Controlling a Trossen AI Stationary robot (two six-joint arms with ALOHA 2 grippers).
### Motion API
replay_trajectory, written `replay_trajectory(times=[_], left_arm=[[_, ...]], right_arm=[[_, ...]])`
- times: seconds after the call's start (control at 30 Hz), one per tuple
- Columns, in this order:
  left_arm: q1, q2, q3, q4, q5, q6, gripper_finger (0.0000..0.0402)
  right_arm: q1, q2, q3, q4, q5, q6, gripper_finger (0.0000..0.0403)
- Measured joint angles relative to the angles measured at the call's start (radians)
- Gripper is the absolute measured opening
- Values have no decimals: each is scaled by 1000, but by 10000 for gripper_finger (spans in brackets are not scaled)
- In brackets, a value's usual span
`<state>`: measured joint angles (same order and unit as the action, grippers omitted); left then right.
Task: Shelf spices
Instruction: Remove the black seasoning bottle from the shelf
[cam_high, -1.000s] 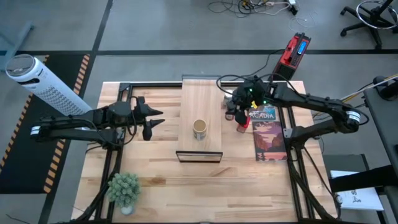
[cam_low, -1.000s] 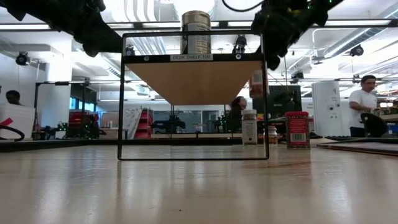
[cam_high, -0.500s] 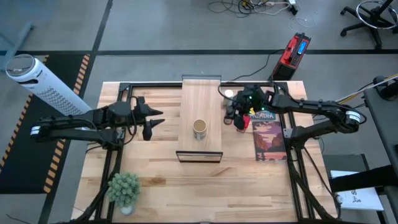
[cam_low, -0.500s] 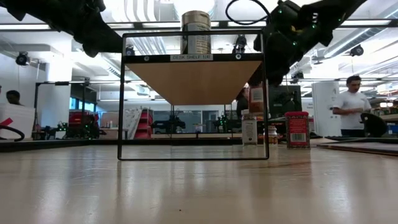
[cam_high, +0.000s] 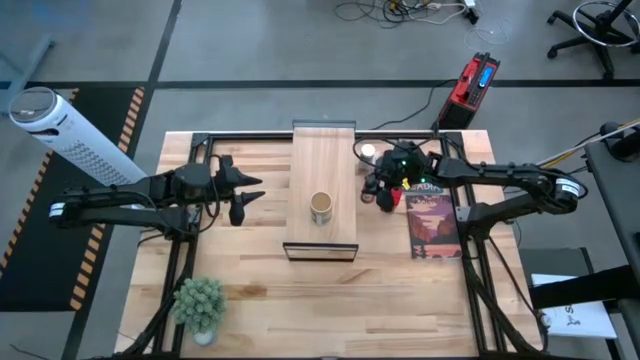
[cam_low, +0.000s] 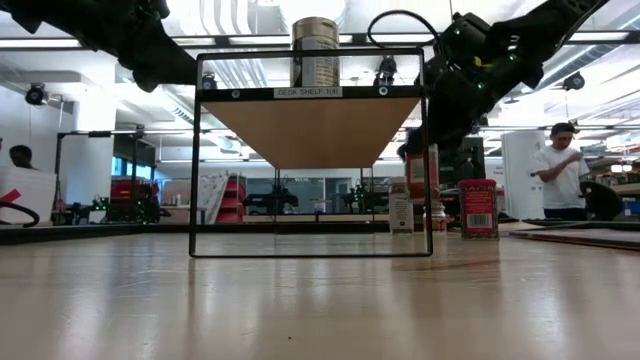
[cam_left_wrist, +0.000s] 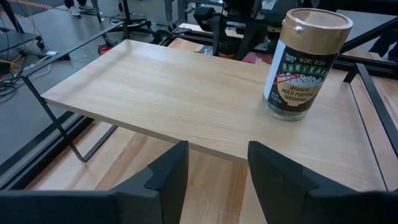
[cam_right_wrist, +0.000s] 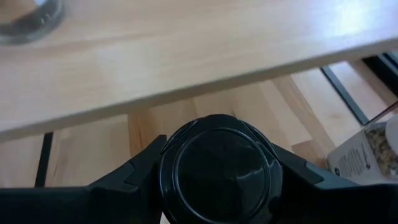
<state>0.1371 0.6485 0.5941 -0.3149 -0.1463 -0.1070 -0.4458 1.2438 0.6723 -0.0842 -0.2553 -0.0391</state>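
Pale-wood shelf board (cam_high: 322, 180) with a dark front edge sits raised on a thin black wire frame at table centre; the wide tan-topped round jar (cam_high: 321, 207) stands upright on it, toward the front end — label faces the left wrist camera (cam_left_wrist: 305, 65). Left gripper (cam_high: 246, 193) hovers just left of the shelf, fingers (cam_left_wrist: 166, 175) apart, nothing between them. Right gripper (cam_high: 384, 190) is beside the shelf's right edge, fingers clamped on the dark black-lidded jar (cam_right_wrist: 219, 170), lifted off the table but below shelf height in the low view (cam_low: 418, 175). Red tin (cam_low: 478, 208) stands on the tabletop to the right; white-capped jar (cam_high: 368, 152) further back, near the shelf's far right side; flat printed game box (cam_high: 434, 226) lies right of the gripper. Person (cam_low: 556, 172) in a white shirt stands in the room behind.
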Motion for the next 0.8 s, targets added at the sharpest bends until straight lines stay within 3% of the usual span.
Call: replay_trajectory(times=[0.47, 0.8], left_arm=[[0, 1, 0, 0, 0, 0, 162], [0, 1, 0, 0, 0, 0, 156]], right_arm=[[0, 7, -44, 74, 32, 0, 188], [0, 148, -47, 185, 19, 3, 188]])
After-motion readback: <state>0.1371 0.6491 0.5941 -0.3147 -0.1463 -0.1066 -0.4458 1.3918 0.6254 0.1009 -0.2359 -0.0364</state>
